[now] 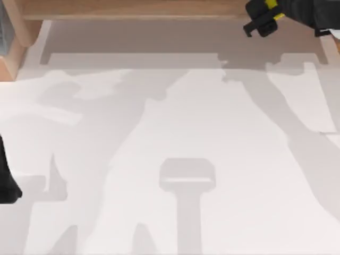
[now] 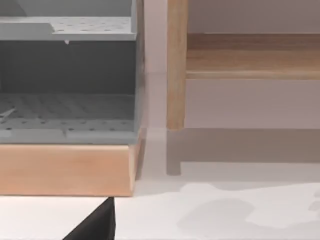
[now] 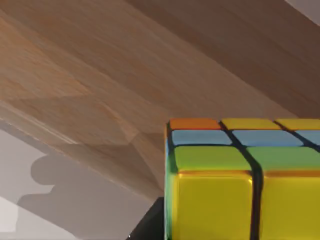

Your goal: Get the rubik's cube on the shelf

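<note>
Gripper (image 1: 260, 26) of the right arm is seen at the top right of the top view, a black shape with a yellow patch held over the front edge of the shelf (image 1: 133, 9). Whether its fingers are closed cannot be told from that view, but in the right wrist view the rubik's cube (image 3: 240, 185) is seen pressed up close to the camera, which suggests it is held; the contact itself is hidden. Yellow stickers face the wrist camera, with green, blue and a strip of orange and yellow above them, all divided by dark grid lines. Behind the cube the light-brown wooden board of the shelf is seen slanting across, and below it a patch of the white table (image 3: 30, 220) with a grey shadow on it. In the top view the shelf runs along the far edge of the table, with a wooden side support (image 1: 18, 37) at the left. The left arm (image 1: 6, 180) is parked at the left edge of the top view (its fingers cannot be made out). In the left wrist view a grey bin (image 2: 67, 85) on a wooden base is seen beside an upright wooden post (image 2: 176, 65) of the shelf.
</note>
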`<act>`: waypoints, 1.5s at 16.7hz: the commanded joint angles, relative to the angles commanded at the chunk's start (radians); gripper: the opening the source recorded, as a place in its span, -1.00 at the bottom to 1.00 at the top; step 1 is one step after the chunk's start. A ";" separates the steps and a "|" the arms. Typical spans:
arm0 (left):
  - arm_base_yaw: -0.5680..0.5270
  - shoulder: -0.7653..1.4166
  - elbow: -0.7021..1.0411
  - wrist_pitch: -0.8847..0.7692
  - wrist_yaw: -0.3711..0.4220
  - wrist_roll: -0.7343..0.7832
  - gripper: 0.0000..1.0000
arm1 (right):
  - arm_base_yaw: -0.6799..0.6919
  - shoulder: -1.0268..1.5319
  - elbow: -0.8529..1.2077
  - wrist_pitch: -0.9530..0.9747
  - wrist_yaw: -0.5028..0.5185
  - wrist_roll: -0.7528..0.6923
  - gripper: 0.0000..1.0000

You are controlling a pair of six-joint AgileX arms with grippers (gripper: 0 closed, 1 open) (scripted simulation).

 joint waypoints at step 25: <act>0.000 0.000 0.000 0.000 0.000 0.000 1.00 | 0.279 0.358 -0.298 1.441 0.360 0.242 -1.00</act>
